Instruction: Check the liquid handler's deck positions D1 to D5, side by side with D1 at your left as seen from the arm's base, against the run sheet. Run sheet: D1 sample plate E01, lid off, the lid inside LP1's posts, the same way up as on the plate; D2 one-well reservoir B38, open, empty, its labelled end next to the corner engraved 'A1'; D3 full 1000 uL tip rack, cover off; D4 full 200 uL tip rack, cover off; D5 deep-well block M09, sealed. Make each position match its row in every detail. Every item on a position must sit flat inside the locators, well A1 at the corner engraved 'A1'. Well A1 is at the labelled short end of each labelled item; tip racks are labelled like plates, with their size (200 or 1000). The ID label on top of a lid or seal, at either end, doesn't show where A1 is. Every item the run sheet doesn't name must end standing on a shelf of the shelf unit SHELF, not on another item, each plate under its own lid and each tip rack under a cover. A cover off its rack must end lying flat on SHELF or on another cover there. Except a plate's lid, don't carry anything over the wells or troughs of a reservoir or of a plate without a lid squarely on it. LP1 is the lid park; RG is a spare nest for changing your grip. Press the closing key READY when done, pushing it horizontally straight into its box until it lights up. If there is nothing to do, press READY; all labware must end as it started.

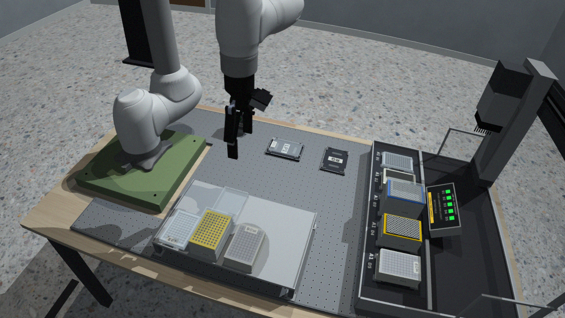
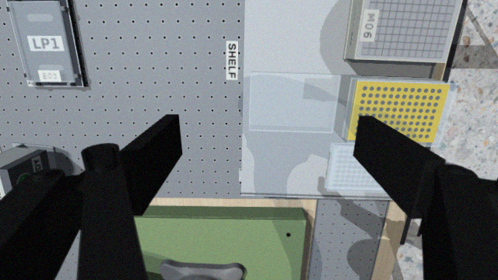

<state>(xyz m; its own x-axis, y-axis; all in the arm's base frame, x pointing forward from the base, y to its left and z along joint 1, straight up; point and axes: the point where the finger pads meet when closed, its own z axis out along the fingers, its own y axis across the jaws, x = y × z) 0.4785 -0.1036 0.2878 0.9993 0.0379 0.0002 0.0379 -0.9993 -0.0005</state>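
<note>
Though spread wide, matte black pincer [image 1: 238, 136] above dotted grey breadboard [image 1: 276, 185].

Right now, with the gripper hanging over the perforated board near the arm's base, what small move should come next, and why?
Probably shift the open, empty gripper across the board toward the deck's D1/D2 end, away from the READY key, which shows at the wrist view's left edge. The deck's indicator panel shows green lights and the E01 lid lies in LP1, but work at the deck still remains before pressing the key.
</note>
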